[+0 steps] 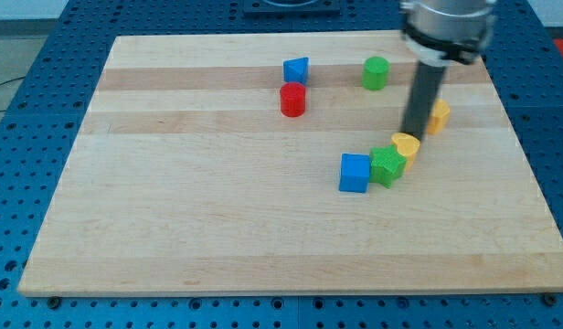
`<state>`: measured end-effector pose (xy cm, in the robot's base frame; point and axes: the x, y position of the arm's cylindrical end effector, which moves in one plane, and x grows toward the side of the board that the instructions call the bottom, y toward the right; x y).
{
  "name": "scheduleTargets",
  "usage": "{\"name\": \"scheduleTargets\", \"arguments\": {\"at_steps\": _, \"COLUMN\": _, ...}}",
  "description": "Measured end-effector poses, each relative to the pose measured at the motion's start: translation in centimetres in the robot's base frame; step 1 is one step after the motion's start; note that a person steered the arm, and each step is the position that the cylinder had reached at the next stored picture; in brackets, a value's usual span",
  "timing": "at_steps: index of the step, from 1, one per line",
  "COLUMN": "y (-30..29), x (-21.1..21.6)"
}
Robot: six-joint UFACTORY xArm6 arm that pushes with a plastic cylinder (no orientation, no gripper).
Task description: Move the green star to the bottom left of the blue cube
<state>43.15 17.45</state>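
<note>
My tip (413, 133) sits just above the yellow heart (406, 146), which touches the green star (387, 166) beside the blue cube (355, 173); no claw is fitted.

My bench (217, 219) is pale, smooth, matt wood with visible grain bands, while the green star (387, 166) and blue cube (355, 173) look like matt plastic.

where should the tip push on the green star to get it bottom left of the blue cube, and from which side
No gripping here, only pushing. The green star sits against the blue cube's right side, with a yellow heart at its upper right. My tip is just above the heart. I'd probably come in on the star's top edge, pushing toward the view's bottom, then push left below the cube.
</note>
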Motion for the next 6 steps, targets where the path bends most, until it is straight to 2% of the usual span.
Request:
{"name": "scheduleTargets", "arguments": {"at_steps": 1, "y": -2.3, "x": 3.1}}
{"name": "scheduleTargets", "arguments": {"at_steps": 3, "y": -18.0, "x": 9.3}}
{"name": "scheduleTargets", "arguments": {"at_steps": 4, "y": -21.1, "x": 9.5}}
{"name": "scheduleTargets", "arguments": {"at_steps": 6, "y": -16.4, "x": 9.5}}
